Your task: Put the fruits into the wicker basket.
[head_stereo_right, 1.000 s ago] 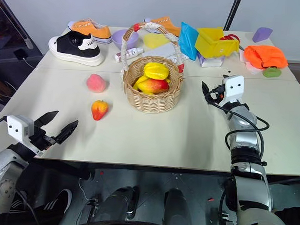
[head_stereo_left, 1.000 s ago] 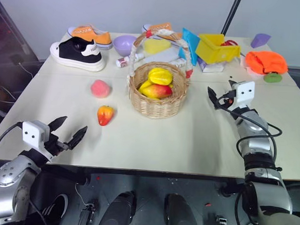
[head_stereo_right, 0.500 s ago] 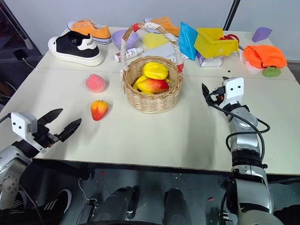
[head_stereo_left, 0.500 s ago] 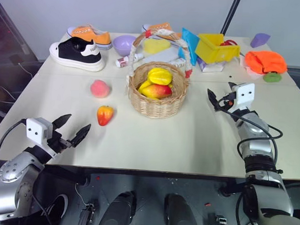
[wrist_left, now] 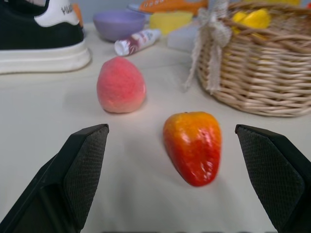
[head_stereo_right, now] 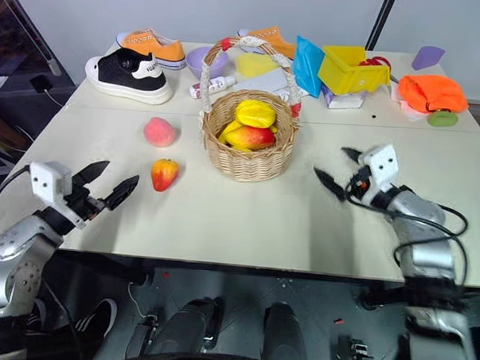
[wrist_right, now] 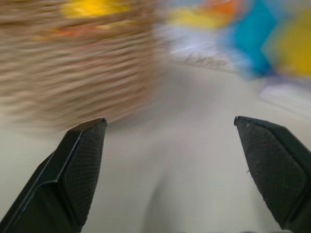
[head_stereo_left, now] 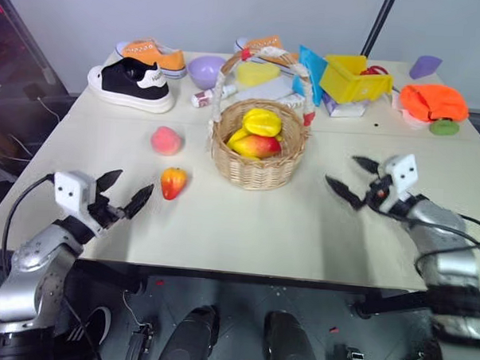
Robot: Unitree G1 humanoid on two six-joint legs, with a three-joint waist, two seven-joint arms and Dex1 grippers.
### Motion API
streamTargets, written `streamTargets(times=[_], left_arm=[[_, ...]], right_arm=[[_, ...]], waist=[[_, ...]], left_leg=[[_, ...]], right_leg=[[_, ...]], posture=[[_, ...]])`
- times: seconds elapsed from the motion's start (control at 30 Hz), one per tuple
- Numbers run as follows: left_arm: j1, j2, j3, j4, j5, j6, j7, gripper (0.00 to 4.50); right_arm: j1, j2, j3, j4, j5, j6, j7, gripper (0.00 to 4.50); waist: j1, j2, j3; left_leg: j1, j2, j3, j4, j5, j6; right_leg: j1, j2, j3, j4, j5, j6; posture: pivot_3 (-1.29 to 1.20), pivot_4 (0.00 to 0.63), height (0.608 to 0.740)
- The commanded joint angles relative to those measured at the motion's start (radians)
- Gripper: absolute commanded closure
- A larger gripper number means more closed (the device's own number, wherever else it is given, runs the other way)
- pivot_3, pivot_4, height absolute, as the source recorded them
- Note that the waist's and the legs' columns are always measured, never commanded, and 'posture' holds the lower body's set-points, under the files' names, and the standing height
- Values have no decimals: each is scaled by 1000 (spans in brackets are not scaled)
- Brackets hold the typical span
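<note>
The left gripper (head_stereo_left: 121, 200) stands at the near left edge of the table (head_stereo_left: 246, 220), jaws spread wide and empty, pointing level toward the table's middle. Directly ahead of it, and near, lies the red-orange-yellow oval fruit (head_stereo_left: 173, 182); in the left wrist view this fruit (wrist_left: 193, 146) sits between the two open fingers (wrist_left: 80, 170), a little toward the basket side, not yet touched. Its long axis runs from a broad top to a narrower tip that points toward the gripper, so it lies roughly along the line of approach. The pink peach (head_stereo_left: 166, 140) rests further out on the table, behind the oval fruit and well apart from the jaws.

The wicker basket (head_stereo_left: 259, 159) stands at the table's middle, just right of both loose fruits. The yellow starfruit (head_stereo_left: 261, 121) and the red-yellow mango (head_stereo_left: 256, 146) already lie inside it.

The right gripper (head_stereo_left: 351, 178) hovers to the right of the basket, jaws spread and empty, aimed toward the basket wall.

Judgement: two fruits remain. The left arm is clearly the nearer to both, and a straight advance should bring the oval fruit between its jaws.
</note>
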Motion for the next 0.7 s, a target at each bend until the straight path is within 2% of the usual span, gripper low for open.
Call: streamTargets(times=[0.03, 0.17, 0.27, 0.37, 0.53, 0.7], left_arm=[[-91, 27, -78, -28, 42, 128, 67, 0], [-193, 42, -174, -29, 88, 234, 89, 0], [-262, 3, -193, -10, 75, 321, 131, 0], [-283, 26, -237, -9, 152, 335, 155, 0], [-281, 29, -246, -49, 179, 395, 183, 0], [-272, -16, -211, -42, 167, 454, 225, 0]], right_arm=[[-1, -89, 20, -217, 82, 113, 106, 107], [-36, -117, 107, -374, 64, 178, 109, 107], [-93, -91, 142, -451, 73, 232, 70, 107], [-123, -83, 172, -464, 34, 246, 47, 107], [-123, -67, 186, -443, 9, 225, 38, 107], [-127, -56, 193, -423, -10, 207, 42, 107]], waist=[[-9, 0, 0], [-16, -2, 0], [-9, -3, 0], [-7, -3, 0], [-6, -5, 0], [-6, -5, 0]], left_leg=[[0, 0, 0, 0, 0, 0], [0, 1, 0, 0, 0, 0], [-1, 1, 0, 0, 0, 0], [-2, 0, 0, 0, 0, 0], [-2, 0, 0, 0, 0, 0], [-2, 0, 0, 0, 0, 0]], right_leg=[[0, 0, 0, 0, 0, 0], [0, 1, 0, 0, 0, 0], [-1, 1, 0, 0, 0, 0], [-1, 0, -1, 0, 0, 1], [-2, 0, -1, -1, 0, 1], [-2, 0, -1, -1, 0, 1]], posture=[[0, 150, 740], [0, 150, 740], [0, 150, 740], [0, 150, 740], [0, 150, 740], [0, 150, 740]])
